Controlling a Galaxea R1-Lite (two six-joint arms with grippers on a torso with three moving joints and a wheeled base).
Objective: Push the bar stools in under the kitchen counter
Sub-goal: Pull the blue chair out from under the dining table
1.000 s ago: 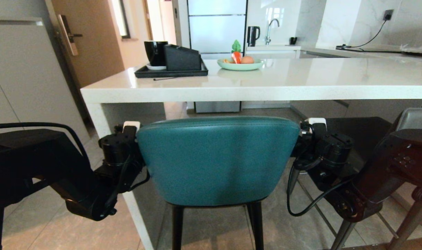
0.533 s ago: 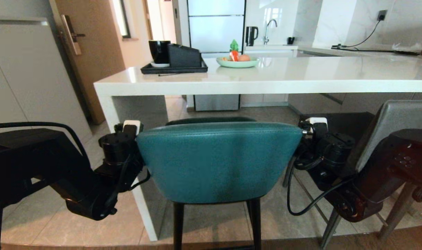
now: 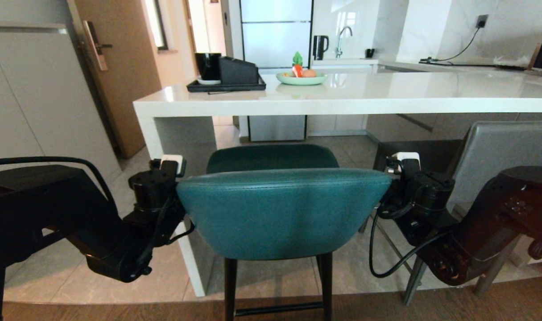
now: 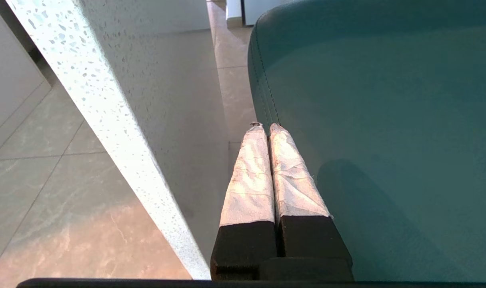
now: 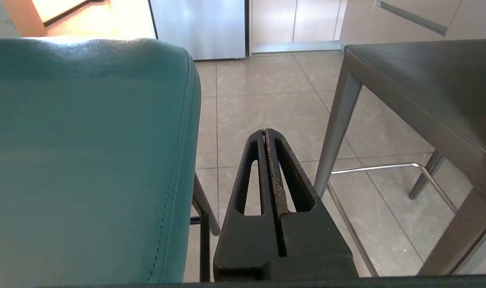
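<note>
Presently, stool position: the teal stool (image 3: 282,214) stands in front of the kitchen counter (image 3: 342,104), its seat not yet under the slab and its back well short of the counter edge.
Left gripper: the left gripper (image 4: 265,128) has its taped fingers pressed together with nothing between them; it lies along the left edge of the teal back, apparently touching it.
Right gripper: the right gripper (image 5: 265,132) is likewise closed on nothing, and sits just beside the right edge of the back, with a gap of floor showing between.
Grip risk: neither gripper clasps the stool, so a push would likely rest on side contact alone; if one arm leads, the back could slip out from between them or the stool could swing.
Tip risk: the contact is high on a tall stool with thin black legs, so a leg catching on the floor could tilt it rather than slide it.
Left obstacle: the counter's white side leg (image 4: 119,132) runs close by the left gripper; a drift to the left could jam the gripper or the stool against it.
Right obstacle: the grey stool (image 3: 498,151) stands close on the right, its leg near the right gripper, and could be knocked.
Counter top: a black tray (image 3: 226,84) with a cup and a box, and a green plate (image 3: 301,78) of food, well clear of the work.
</note>
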